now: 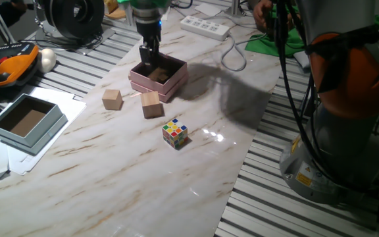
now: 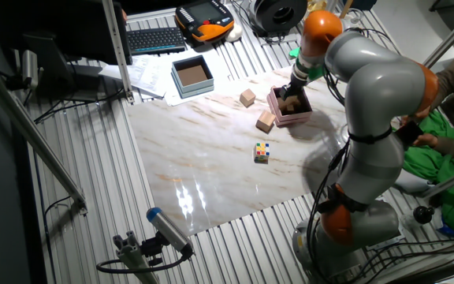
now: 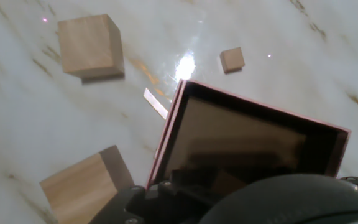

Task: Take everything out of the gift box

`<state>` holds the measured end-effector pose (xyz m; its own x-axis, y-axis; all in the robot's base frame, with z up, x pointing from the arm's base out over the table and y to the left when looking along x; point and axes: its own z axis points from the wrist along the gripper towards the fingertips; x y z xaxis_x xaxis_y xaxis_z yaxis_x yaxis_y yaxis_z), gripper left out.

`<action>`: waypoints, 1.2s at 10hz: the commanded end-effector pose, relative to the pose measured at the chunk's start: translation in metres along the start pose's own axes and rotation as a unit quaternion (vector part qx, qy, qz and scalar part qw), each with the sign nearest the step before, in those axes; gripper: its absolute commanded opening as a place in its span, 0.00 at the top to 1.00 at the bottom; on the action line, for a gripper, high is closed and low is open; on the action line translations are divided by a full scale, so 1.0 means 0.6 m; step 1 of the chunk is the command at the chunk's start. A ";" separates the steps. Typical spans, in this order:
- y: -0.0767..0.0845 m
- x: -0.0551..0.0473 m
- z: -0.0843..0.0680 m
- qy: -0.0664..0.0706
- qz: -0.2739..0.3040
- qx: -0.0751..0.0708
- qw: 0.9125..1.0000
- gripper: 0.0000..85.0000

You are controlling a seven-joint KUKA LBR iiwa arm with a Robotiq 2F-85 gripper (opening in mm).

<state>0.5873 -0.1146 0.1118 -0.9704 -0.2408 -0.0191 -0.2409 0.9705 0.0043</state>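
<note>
The pale-pink gift box [image 1: 176, 80] stands at the far middle of the marble table; it also shows in the other fixed view [image 2: 295, 119] and the hand view [image 3: 166, 134]. My gripper [image 1: 149, 61] hangs above the box, fingers pointing down over its far-left corner. A brown piece [image 1: 158, 76] lies inside. Two light wooden cubes rest on the table outside, one [image 1: 112, 99] to the left and one [image 1: 152, 104] against the box's front corner. A tiny wooden cube [image 3: 232, 60] lies on the table just beyond the box. The fingertips are in view.
A multicoloured puzzle cube [image 1: 175, 133] sits nearer the front. A grey-blue box [image 1: 28, 122] with a brown inside stands on papers at the left. A power strip [image 1: 206, 26] and cables lie at the back. The arm's base [image 1: 347, 131] is at the right.
</note>
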 end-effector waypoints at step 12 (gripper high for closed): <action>-0.007 0.042 0.085 -0.024 0.007 0.012 1.000 0.20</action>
<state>0.5642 -0.1244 0.0597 -0.9710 -0.2288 -0.0693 -0.2280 0.9735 -0.0194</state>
